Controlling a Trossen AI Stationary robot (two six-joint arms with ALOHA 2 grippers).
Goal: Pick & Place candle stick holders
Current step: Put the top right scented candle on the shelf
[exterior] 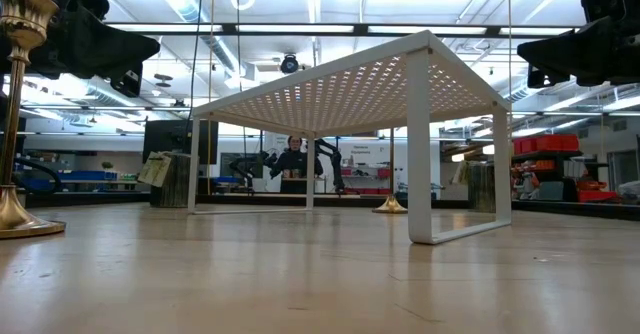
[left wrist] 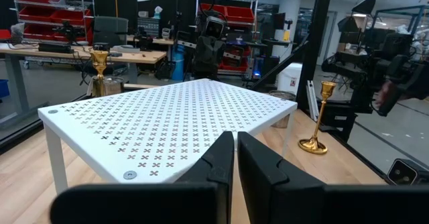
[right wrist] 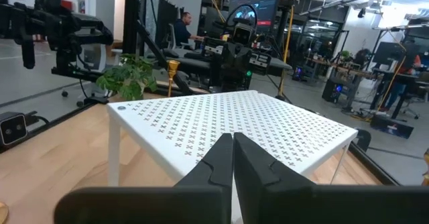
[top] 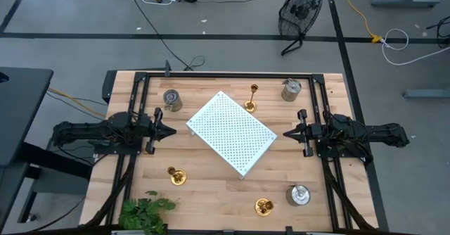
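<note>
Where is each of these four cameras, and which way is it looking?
High: overhead, looking down; both arms flank the white board.
Low: at tabletop height, looking under the board toward the room; arms overhead.
Left wrist: faces the board past the shut left gripper.
Right wrist: faces it oppositely, past the shut right gripper.
All share the board.

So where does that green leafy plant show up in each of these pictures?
High view: the plant sits at the table's bottom-left corner, below the left arm.
Low view: not in it.
Left wrist view: not in it.
Right wrist view: the plant is on the left of the picture, beyond the far corner of the white perforated board, beside a brass candle holder.
Shared landmark: the white perforated board, which appears in all four views.
</note>
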